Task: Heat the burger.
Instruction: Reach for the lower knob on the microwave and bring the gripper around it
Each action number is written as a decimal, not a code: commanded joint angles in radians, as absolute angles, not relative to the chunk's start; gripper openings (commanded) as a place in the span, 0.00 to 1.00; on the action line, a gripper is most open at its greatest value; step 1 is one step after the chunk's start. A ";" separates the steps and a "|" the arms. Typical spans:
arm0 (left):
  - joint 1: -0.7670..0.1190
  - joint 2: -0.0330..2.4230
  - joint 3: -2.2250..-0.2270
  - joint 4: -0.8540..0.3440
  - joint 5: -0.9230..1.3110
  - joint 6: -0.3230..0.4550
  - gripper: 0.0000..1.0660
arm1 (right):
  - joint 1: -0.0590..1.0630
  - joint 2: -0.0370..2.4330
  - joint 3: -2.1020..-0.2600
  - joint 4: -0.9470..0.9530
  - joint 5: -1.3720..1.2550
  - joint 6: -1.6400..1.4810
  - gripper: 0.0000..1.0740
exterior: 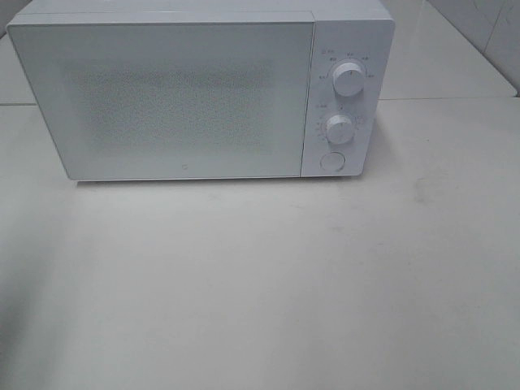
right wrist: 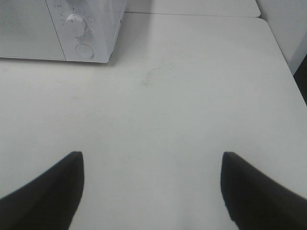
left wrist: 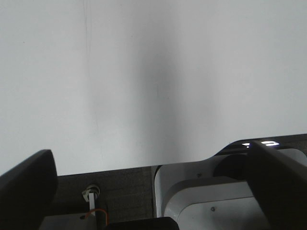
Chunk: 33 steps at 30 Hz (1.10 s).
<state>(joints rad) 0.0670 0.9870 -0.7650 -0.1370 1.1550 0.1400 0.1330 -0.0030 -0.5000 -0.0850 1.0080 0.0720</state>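
The microwave (exterior: 203,93) stands at the back of the table (exterior: 260,284) with its door (exterior: 162,101) shut. Its 2 dials (exterior: 349,71) and round button (exterior: 331,160) face the arms, likely so the heat can be set from the front. The burger shows in no view, and I cannot tell whether it sits behind the door. The left hand (left wrist: 151,167) is spread wide and empty. The right hand (right wrist: 151,160) is also wide and holds nothing. The dial markings and a small logo (exterior: 180,172) are too blurred to read.
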 commanded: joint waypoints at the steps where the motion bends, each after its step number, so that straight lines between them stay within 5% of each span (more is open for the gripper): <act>1: 0.069 0.921 -0.720 -0.127 1.129 0.134 0.95 | 0.128 -0.032 -0.498 -0.089 0.998 0.062 0.71; 17: 0.069 0.341 -0.517 -0.109 1.068 0.053 0.95 | 0.128 -0.032 -0.498 -0.089 0.998 0.062 0.71; 33: 0.069 0.019 -0.517 -0.090 1.068 0.052 0.95 | 0.128 -0.032 -0.498 -0.090 0.998 0.062 0.71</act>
